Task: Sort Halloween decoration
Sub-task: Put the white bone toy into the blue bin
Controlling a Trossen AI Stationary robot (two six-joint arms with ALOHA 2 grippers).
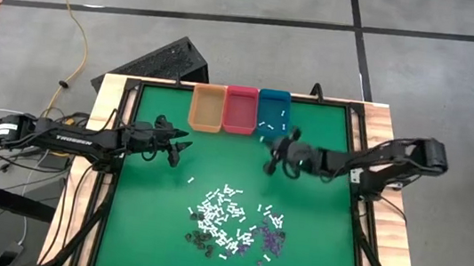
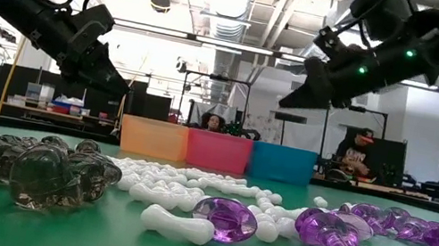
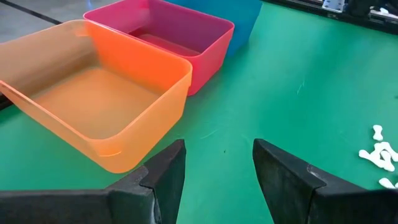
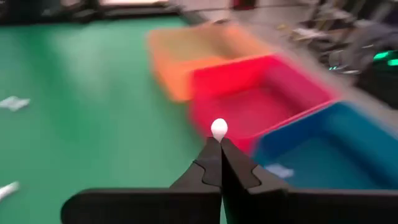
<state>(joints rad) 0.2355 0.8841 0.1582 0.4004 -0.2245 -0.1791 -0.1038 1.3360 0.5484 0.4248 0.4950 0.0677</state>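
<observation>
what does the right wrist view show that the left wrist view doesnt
Only the right wrist view: the right gripper shut on a white piece, and white pieces lying inside the teal bin.
Only the left wrist view: the left gripper with open, empty fingers beside the orange bin.
Both: the green table, orange, pink bin and teal bins.

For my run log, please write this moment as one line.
right gripper: jaws shut on white piece, near teal bin | left gripper: jaws open, empty, by orange bin | pile: unsorted
</observation>
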